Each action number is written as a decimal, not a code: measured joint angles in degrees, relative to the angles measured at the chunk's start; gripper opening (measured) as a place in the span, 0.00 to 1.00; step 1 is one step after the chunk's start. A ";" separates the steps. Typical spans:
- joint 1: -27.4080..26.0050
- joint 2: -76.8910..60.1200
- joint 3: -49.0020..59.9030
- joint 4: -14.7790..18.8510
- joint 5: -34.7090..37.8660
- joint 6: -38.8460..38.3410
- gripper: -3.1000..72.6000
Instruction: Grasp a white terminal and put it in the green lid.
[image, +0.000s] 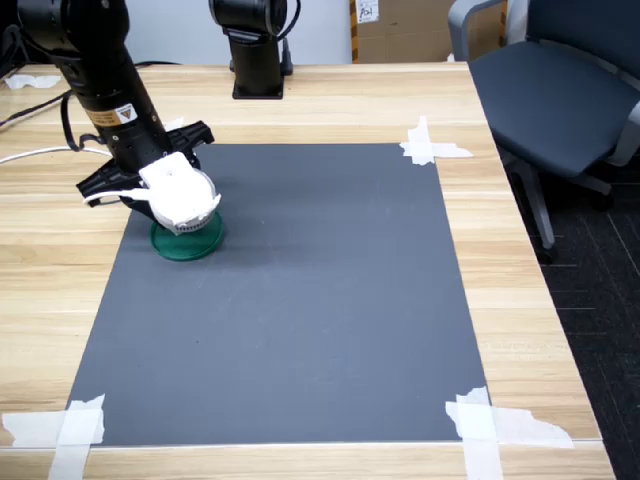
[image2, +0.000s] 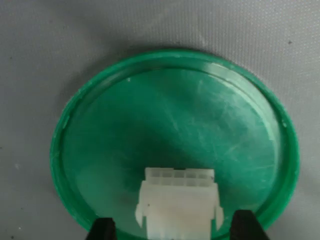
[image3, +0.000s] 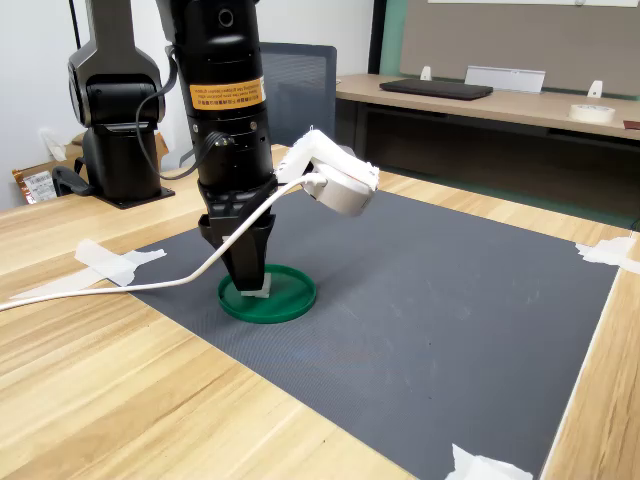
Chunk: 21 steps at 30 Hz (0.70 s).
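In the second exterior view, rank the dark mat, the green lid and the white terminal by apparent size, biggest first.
1. Dark mat, by far the largest.
2. Green lid, a small disc on it.
3. White terminal, a speck at the gripper tip, mostly hidden by the jaws.

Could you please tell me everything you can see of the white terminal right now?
The white terminal is a small, translucent white plastic connector block with a row of cells along its top and little tabs at its sides. It sits over the inside of the green lid, near the rim, between the dark fingertips of the gripper, which flank it. In the second exterior view it shows as a pale speck at the gripper's tip. It rests on the lid.
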<state>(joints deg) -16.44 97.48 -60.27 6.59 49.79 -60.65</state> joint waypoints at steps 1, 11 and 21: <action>0.00 -0.44 0.00 0.11 -0.56 0.00 0.64; 0.00 -12.40 0.00 10.08 -13.86 0.85 0.52; 0.00 -26.44 2.34 21.70 -17.59 0.92 0.02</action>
<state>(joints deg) -16.44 71.04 -57.93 28.29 32.20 -59.73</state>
